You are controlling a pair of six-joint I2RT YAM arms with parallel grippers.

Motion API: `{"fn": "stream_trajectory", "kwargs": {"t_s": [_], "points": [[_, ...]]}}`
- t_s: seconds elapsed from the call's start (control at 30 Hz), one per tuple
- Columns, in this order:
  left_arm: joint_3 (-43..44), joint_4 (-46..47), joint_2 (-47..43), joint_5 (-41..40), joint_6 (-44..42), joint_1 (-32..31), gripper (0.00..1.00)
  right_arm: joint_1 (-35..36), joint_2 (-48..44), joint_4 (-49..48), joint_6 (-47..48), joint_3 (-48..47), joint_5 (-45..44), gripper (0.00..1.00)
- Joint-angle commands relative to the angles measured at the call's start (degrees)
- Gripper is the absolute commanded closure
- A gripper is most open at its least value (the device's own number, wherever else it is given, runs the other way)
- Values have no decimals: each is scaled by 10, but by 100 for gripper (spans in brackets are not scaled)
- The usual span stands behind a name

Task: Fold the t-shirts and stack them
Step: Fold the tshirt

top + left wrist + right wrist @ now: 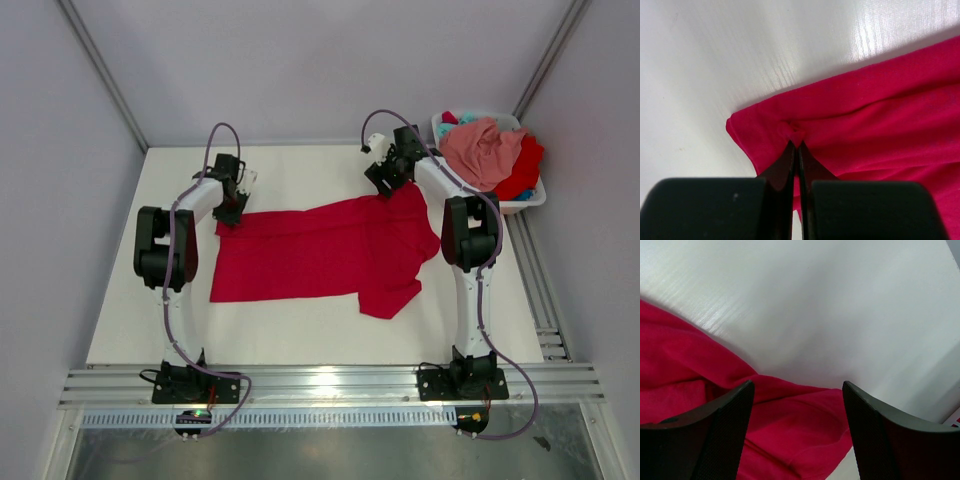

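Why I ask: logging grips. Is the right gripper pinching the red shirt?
No, the right gripper stands wide open over the red shirt.

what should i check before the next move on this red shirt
1. Left gripper shut on the red t-shirt corner: ok.
2. Right gripper gripping the shirt: not ok, jaws open at its edge.
3. Right fingers touching cloth: cannot tell.
4. Shirt lying flat on the table: not ok, creased near the left pinch.
5. Other shirts in the basket: ok.
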State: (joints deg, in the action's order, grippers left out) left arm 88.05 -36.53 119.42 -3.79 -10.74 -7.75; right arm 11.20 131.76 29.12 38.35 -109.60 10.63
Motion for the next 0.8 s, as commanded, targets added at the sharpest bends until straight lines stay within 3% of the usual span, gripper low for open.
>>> {"fn": "stream_trajectory", "kwargs": {"t_s": [0.0,0.3,0.53,0.77], "points": [[13,8,4,6,3,0,100,-1,-9,5,-16,1,-14,25],[10,11,5,5,1,0,100,-2,-27,-25,-69,12,-89,27],[11,13,8,5,3,0,100,-2,-59,-93,-79,65,-220,27],[7,17,14,2,3,0,100,-1,-78,-100,-87,81,-246,28]]}}
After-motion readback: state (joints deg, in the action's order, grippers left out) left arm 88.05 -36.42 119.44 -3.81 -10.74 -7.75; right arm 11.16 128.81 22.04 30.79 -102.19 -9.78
